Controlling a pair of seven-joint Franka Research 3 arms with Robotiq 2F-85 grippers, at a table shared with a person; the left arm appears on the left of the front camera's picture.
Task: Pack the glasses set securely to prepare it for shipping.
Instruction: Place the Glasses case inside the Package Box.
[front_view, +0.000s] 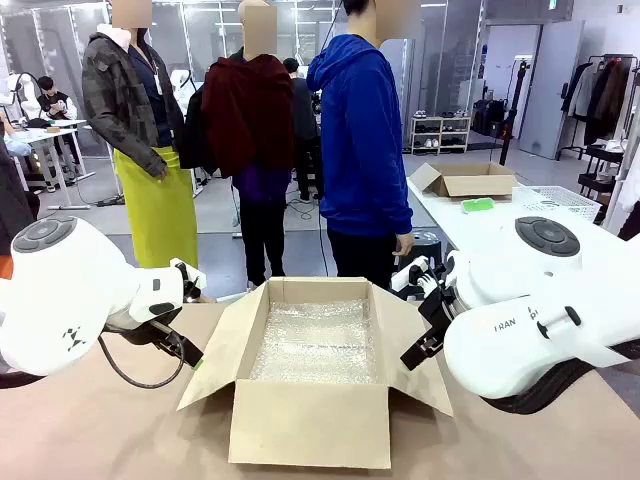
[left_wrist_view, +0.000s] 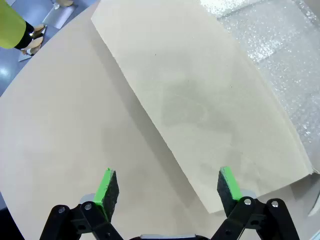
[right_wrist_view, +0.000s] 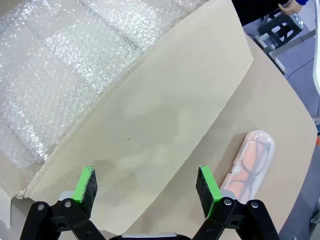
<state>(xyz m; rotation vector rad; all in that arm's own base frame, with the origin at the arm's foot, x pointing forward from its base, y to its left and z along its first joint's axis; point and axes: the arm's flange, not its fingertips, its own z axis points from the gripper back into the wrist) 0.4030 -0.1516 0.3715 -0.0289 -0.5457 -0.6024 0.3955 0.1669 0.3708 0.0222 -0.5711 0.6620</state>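
Right claw (right_wrist_view: 145, 176) near translucent pale case (right_wrist_view: 251, 164).

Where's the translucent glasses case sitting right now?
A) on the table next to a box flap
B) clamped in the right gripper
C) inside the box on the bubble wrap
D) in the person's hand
A: the right wrist view shows the glasses case lying on the table beside the side flap, outside the bubble wrap; the right gripper is open and empty.

Robotics lab: white worktable (front_view: 500, 228), clothes rack (front_view: 600, 95), shelf unit (front_view: 441, 135).
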